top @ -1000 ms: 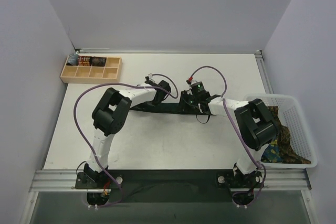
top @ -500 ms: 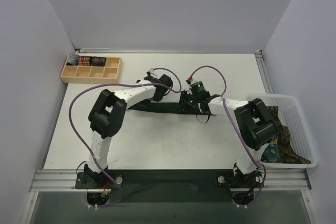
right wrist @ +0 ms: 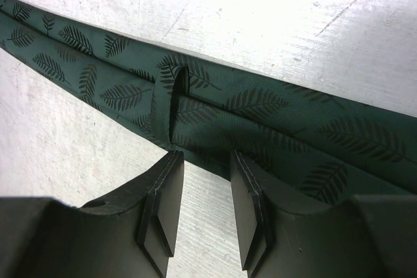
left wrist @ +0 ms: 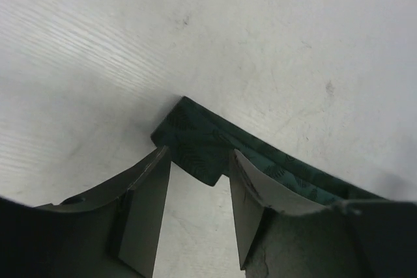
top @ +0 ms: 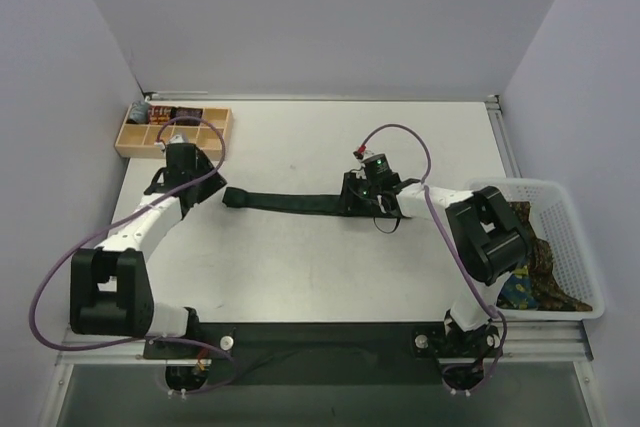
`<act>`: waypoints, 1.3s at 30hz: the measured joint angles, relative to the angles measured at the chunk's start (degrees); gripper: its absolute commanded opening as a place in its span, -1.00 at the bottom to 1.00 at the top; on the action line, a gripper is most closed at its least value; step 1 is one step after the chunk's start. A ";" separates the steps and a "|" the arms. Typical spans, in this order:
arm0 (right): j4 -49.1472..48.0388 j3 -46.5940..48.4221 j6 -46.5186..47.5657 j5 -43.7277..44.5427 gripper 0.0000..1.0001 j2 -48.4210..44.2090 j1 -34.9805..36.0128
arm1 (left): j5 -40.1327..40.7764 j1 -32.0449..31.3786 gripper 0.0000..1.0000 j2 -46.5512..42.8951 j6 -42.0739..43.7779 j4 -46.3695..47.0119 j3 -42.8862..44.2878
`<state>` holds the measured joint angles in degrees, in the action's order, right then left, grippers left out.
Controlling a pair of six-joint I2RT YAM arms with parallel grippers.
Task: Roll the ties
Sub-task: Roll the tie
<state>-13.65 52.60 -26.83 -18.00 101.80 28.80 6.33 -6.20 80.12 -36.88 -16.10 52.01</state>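
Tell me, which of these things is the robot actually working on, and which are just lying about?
For the job:
- the dark green leaf-print tie stretched across the table
- the patterned ties waiting in the white basket
- the wooden compartment tray with rolled ties in its back row

Just there:
- the robot's purple cables

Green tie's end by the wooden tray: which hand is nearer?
Left. The left hand is just past that end of the green tie, raised above the table. The right hand sits far along the tie, on the basket side.
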 measured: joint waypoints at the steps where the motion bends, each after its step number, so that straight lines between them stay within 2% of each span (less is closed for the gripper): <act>1: 0.00 0.00 -0.02 -0.09 -0.29 0.02 0.00 | -3.69 1.66 0.01 -0.35 -1.29 3.91 -3.02; 4: 0.02 0.02 -0.02 -0.37 -0.30 0.04 0.00 | -16.33 4.68 -0.03 1.92 -6.64 17.77 -9.94; 6: 0.13 0.02 0.00 -0.50 -0.29 0.04 -0.13 | -22.29 6.38 0.03 3.58 -10.23 26.73 -13.57; 12: 0.22 0.02 0.04 -0.90 -0.29 0.04 -0.28 | -31.15 9.25 0.03 8.28 -19.41 48.43 -17.97; 18: 0.31 0.02 0.09 -1.14 -0.29 0.04 -0.39 | -34.21 9.25 0.01 16.37 -27.78 67.84 -22.12; 24: 0.39 0.04 0.11 -1.73 -0.29 0.09 -0.74 | -34.23 9.25 0.01 23.52 -33.66 80.00 -26.60; 31: 0.39 0.07 0.11 -2.47 -0.29 0.20 -1.07 | -33.46 9.27 0.01 34.21 -38.77 89.79 -26.95; 39: 0.42 0.11 0.13 -2.47 -0.29 0.22 -1.09 | -32.50 9.25 0.01 37.81 -41.18 97.72 -28.00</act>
<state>-13.23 52.71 -26.70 -20.47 102.02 27.70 -26.17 3.05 117.93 -78.06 81.62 24.01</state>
